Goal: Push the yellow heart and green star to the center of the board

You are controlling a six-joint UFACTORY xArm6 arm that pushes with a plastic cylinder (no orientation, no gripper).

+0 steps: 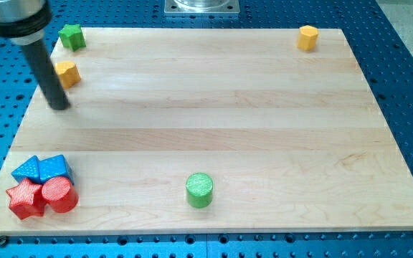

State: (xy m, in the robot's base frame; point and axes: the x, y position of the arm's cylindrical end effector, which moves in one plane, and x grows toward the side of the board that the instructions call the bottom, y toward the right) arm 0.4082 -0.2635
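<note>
My tip (59, 106) is down on the board (214, 107) near its left edge, the dark rod slanting up toward the view's top-left corner. There is no hand to spread or pinch here, just a bare rod end, touching nothing that I can make out. Just above and to the right of it sits the yellow heart (67, 73), very close to the rod but whether they touch I cannot tell. Further up, at the board's top-left corner, is the green star (72, 36) — well away from the centre, as is the heart. Moving outward: a yellow hexagon-like block (307, 37) at the top-right corner, a green cylinder (199, 190) near the bottom edge around the middle, and a tight cluster at bottom left — two blue blocks (43, 169) pressed above a red star (25, 198) and a red cylinder (60, 194).
</note>
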